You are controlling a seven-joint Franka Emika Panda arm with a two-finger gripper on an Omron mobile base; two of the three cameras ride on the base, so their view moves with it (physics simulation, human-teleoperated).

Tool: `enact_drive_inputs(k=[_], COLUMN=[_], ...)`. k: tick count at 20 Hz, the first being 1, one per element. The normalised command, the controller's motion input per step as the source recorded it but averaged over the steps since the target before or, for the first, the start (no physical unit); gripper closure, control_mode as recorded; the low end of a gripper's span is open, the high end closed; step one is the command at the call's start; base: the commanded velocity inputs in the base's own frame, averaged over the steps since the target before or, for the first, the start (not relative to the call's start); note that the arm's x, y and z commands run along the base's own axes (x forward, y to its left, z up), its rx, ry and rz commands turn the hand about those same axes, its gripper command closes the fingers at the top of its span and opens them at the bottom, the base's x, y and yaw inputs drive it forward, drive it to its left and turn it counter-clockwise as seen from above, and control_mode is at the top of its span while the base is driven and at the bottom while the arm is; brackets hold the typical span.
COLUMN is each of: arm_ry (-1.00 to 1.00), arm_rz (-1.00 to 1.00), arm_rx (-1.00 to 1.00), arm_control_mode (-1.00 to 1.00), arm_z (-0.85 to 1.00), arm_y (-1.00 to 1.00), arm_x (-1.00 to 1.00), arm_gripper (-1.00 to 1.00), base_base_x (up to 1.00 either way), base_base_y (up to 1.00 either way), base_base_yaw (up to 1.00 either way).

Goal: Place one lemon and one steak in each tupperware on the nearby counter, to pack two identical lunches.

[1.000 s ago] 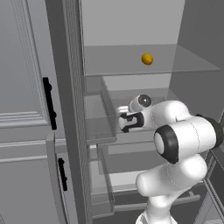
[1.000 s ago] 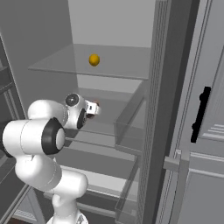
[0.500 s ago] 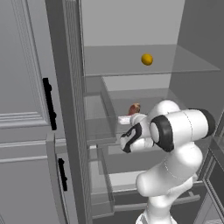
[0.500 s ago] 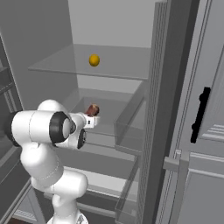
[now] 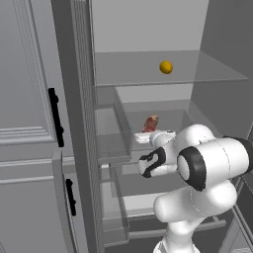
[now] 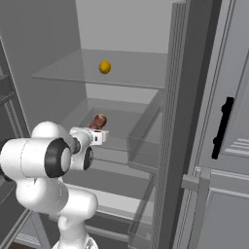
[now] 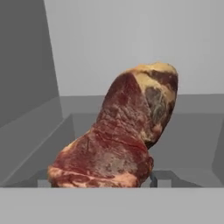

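Note:
A red, marbled steak stands tilted on a middle fridge shelf, also seen as steak and steak. My gripper reaches into the fridge and holds the steak's lower end, with one dark fingertip pressed against each side. From the base the same gripper sits just below and in front of the meat. A lemon, also lemon, rests on the glass shelf above. The tupperware and the counter are out of view.
The open fridge has glass shelves and a clear drawer beside my hand. The fridge door edge stands close on the right. Grey cabinet fronts carry black handles.
My arm has swung down and forward, uncovering the steak in the base views. The jaws have narrowed from wide open onto the steak. Steak and lemon have kept their places.

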Motion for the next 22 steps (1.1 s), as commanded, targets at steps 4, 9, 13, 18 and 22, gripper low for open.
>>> enact_drive_inputs(k=[4,9,13,18,22], arm_ry=[-0.22,-0.27,-0.30,-0.12,0.00], arm_rz=[0.00,0.00,0.00,0.00,0.00], arm_rx=[0.01,0.02,0.04,0.02,0.00], arm_control_mode=[-1.00,-1.00,-1.00,-1.00,-1.00], arm_z=[0.28,0.31,0.25,0.06,0.00], arm_y=[0.00,0.00,0.00,-0.15,-0.22], arm_x=[-0.42,-0.55,-0.85,-0.98,-0.97], arm_gripper=[1.00,1.00,1.00,1.00,1.00], base_base_x=[0.00,0.00,0.00,0.00,0.00], base_base_y=[0.00,0.00,0.00,0.00,0.00], base_base_yaw=[0.00,0.00,0.00,0.00,0.00])
